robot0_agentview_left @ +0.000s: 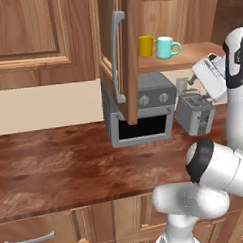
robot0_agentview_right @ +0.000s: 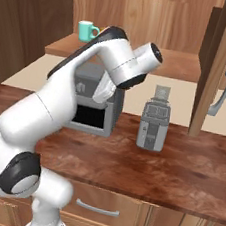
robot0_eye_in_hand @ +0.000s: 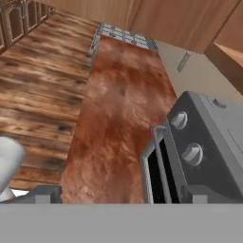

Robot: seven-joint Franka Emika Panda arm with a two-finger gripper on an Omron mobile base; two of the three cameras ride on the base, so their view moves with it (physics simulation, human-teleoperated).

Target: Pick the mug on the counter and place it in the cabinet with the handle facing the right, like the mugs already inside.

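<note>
The white arm folds up from the base, its wrist raised beside the grey toaster oven (robot0_agentview_left: pixel 143 110) on the glossy reddish-brown bench (robot0_agentview_left: pixel 60 161); its jaws stand wide open, holding nothing. The teal mug (robot0_agentview_left: pixel 166 47) sits on the shelf of the brown wall cabinet (robot0_agentview_left: pixel 128 53), handle to the right. The left base view adds a yellow mug (robot0_agentview_left: pixel 146 46) just beside it. The right base view shows the grey toaster (robot0_agentview_right: pixel 153 125) fully.
</note>
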